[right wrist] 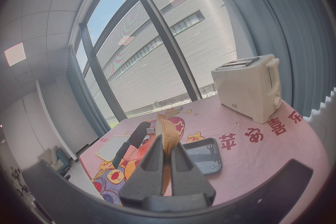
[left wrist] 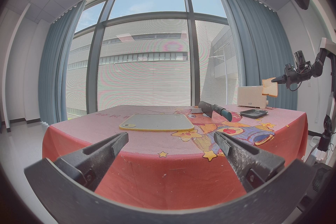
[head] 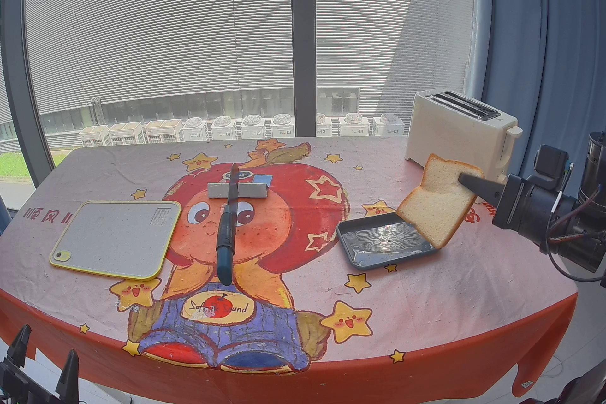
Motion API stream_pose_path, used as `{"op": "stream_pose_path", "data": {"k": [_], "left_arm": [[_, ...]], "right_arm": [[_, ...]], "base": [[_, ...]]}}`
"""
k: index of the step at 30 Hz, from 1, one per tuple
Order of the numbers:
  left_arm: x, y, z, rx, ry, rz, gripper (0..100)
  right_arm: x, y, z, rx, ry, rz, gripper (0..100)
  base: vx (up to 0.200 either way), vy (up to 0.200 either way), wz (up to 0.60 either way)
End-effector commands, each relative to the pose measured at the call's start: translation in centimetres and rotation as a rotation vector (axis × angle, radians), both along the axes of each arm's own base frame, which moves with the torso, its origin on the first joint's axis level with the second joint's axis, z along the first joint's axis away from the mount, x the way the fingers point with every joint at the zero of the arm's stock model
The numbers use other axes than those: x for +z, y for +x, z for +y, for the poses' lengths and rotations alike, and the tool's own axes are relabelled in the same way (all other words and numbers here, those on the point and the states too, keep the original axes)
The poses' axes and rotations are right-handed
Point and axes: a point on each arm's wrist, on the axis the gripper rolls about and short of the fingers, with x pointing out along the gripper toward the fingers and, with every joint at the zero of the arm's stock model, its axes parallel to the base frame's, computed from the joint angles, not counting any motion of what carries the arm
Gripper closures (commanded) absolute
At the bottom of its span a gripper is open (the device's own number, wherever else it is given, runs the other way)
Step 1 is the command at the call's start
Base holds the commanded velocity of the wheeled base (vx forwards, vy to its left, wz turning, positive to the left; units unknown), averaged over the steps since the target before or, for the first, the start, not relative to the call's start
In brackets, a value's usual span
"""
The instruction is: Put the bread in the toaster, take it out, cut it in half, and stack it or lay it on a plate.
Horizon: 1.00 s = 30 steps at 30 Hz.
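A slice of white bread (head: pixel 439 202) hangs in the air, tilted, above the right end of the dark grey plate (head: pixel 369 242). My right gripper (head: pixel 472 180) is shut on its right edge; from the wrist the bread (right wrist: pixel 168 132) stands edge-on between the fingers (right wrist: pixel 152 161). The white toaster (head: pixel 461 130) stands behind it at the table's back right, slots up and bare. A knife with a blue handle (head: pixel 226 228) lies on a small rest at mid-table. A grey cutting board (head: pixel 117 238) with a yellow rim lies on the left. My left gripper (left wrist: pixel 171 151) hangs open just in front of the table's front left edge.
The rectangular table (head: pixel 442 298) wears a pink cartoon cloth with a red hanging skirt. A large window runs behind it, with a blue curtain at the back right beside the toaster. Bare cloth stretches along the front and the right side.
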Motion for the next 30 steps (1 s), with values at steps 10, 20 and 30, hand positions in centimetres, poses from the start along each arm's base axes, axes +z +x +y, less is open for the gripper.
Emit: {"op": "stream_pose_path", "data": {"k": [10, 20, 30], "left_arm": [[-0.5, 0.0, 0.0, 0.001, 0.000, 0.001, 0], [-0.5, 0.0, 0.0, 0.000, 0.000, 0.001, 0], [-0.5, 0.0, 0.0, 0.001, 0.000, 0.001, 0]], "right_arm": [[-2.1, 3.8, 2.3, -0.034, 0.103, 0.064, 100], [-2.8, 4.9, 2.8, -0.064, 0.151, 0.043, 100], [-3.6, 5.4, 3.1, -0.071, 0.138, 0.065, 100]], "base": [[0.000, 0.000, 0.00], [0.000, 0.000, 0.00], [0.000, 0.000, 0.00]]}}
